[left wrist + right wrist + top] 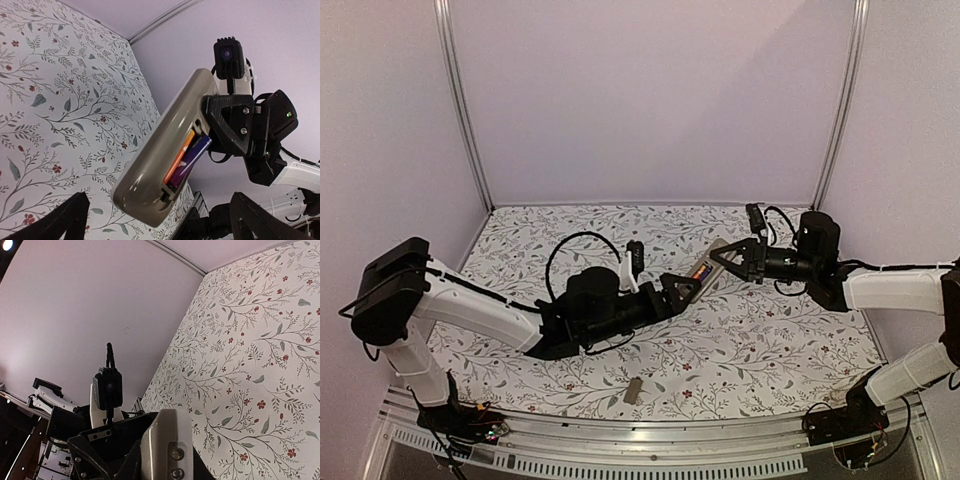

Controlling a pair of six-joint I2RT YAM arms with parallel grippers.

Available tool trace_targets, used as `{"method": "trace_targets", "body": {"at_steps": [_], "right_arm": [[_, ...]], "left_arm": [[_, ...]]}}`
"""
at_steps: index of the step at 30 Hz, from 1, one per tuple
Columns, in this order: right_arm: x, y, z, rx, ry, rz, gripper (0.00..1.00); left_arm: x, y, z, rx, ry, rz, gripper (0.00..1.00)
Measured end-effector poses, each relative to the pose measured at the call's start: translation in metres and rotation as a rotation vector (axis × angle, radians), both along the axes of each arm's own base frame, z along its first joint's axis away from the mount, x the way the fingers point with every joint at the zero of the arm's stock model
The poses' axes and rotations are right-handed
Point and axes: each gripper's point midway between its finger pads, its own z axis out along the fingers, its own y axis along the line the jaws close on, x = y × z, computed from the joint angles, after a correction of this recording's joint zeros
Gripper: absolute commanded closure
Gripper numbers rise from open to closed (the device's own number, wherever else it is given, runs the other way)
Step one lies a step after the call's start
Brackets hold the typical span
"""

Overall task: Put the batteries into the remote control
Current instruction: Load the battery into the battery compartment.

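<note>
While the white, leaf-and-flower-patterned worktop point(770, 330) is lying beneath plain lilac walls point(650, 90), the right claw point(718, 258) is clamping the slim grey-beige remote control point(165, 145) aloft, an orange-red battery point(178, 159) sitting in its recess; the left claw point(687, 281) is gaping at its near end.

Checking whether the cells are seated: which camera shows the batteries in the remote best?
Left wrist view: the batteries lie in the open recess of the remote control, orange and purple casings plain. The top view shows only a small orange and a purple streak. The right wrist view shows none of them.
</note>
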Motion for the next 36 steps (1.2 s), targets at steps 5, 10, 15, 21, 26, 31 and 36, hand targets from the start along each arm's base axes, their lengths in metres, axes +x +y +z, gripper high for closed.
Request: {"method": "trace_targets", "body": {"at_steps": [5, 10, 15, 21, 26, 31, 36], "right_arm": [[0.000, 0.003, 0.001, -0.002, -0.009, -0.011, 1.00], [-0.001, 0.006, 0.001, -0.008, -0.027, -0.014, 1.00], [-0.001, 0.008, 0.000, -0.013, -0.038, -0.022, 1.00], [-0.003, 0.011, 0.001, -0.021, -0.062, -0.022, 1.00], [-0.004, 0.010, 0.004, -0.031, -0.083, -0.029, 1.00], [-0.008, 0.010, 0.004, -0.046, -0.103, -0.028, 1.00], [-0.010, 0.011, 0.002, -0.065, -0.117, -0.023, 1.00]], "left_arm": [[0.004, -0.005, 0.006, -0.054, 0.028, 0.018, 0.00], [0.006, -0.011, 0.005, -0.093, 0.054, 0.021, 0.00], [0.008, -0.014, 0.007, -0.120, 0.063, 0.021, 0.02], [0.010, -0.019, 0.009, -0.144, 0.065, 0.024, 0.05], [0.012, -0.021, 0.007, -0.154, 0.081, 0.035, 0.09], [0.016, -0.019, 0.011, -0.180, 0.086, 0.057, 0.11], [0.017, -0.019, 0.010, -0.191, 0.091, 0.067, 0.13]]}}
